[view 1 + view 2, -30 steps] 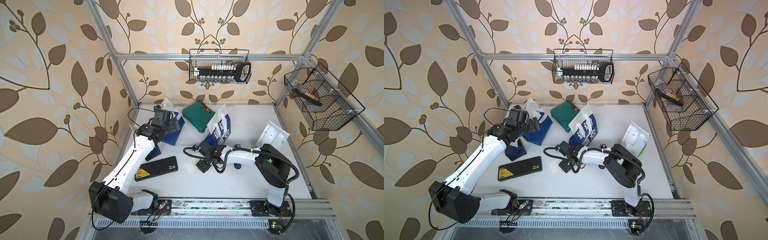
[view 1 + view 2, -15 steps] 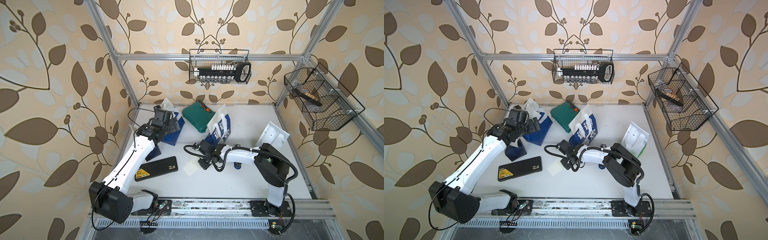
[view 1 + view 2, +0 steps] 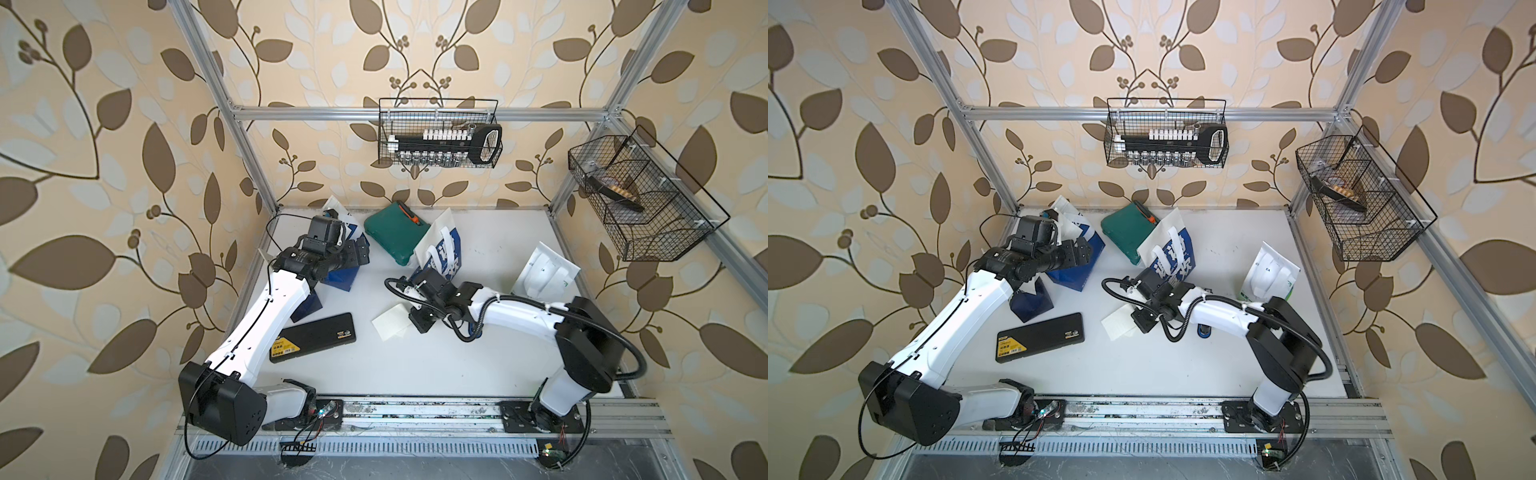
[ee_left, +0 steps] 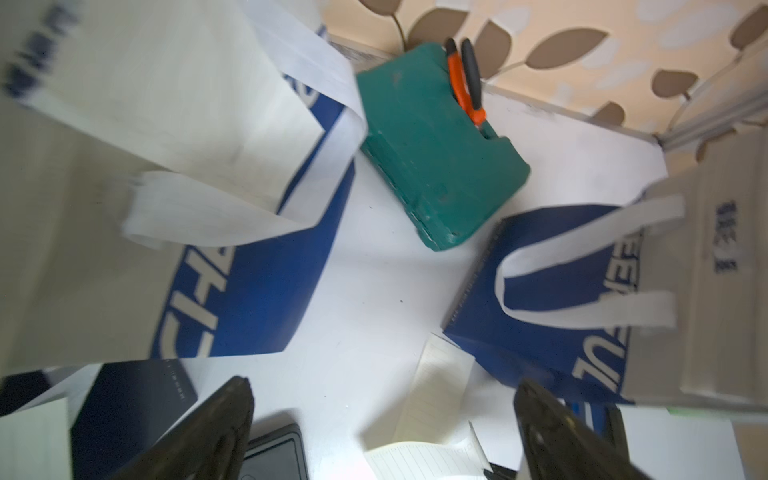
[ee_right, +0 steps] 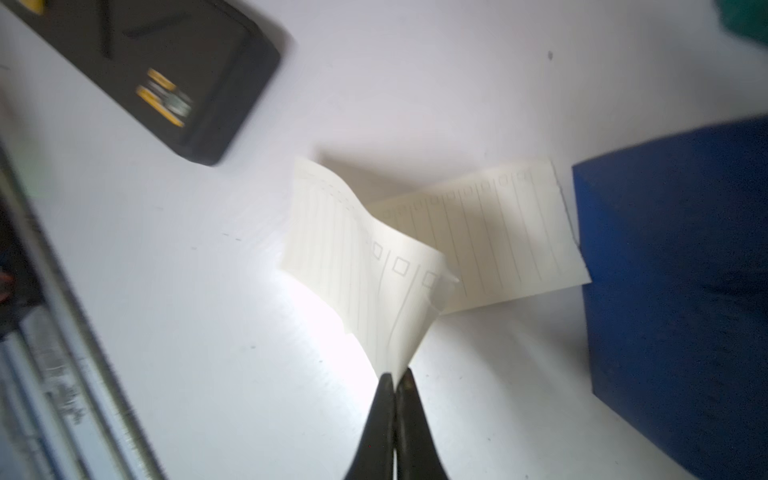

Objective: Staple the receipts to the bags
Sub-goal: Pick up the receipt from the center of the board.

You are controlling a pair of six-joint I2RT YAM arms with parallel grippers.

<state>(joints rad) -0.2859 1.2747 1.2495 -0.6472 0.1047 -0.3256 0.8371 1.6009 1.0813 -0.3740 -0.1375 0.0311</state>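
Observation:
My right gripper (image 5: 395, 374) is shut on the edge of a cream lined receipt (image 5: 365, 257), which curls up off the white table; a second receipt (image 5: 511, 232) lies flat behind it. In both top views this gripper (image 3: 415, 322) sits mid-table by the receipt (image 3: 1119, 322). A navy-and-white bag (image 3: 442, 249) lies just behind it, and a green-and-white bag (image 3: 544, 272) lies at the right. My left gripper (image 4: 384, 386) is open and holds nothing, hovering at the back left (image 3: 357, 253) over another navy bag (image 4: 257, 291). A small navy bag (image 3: 307, 307) sits beside the left arm.
A dark green case with an orange-handled tool on it lies at the back. A flat black case with a yellow label (image 3: 311, 343) lies front left. Two wire baskets (image 3: 440, 139) (image 3: 640, 199) hang on the walls. A small blue object (image 3: 1203, 331) lies under the right arm.
My right gripper has shut on the receipt's edge and raised it off the table. The left arm has moved slightly.

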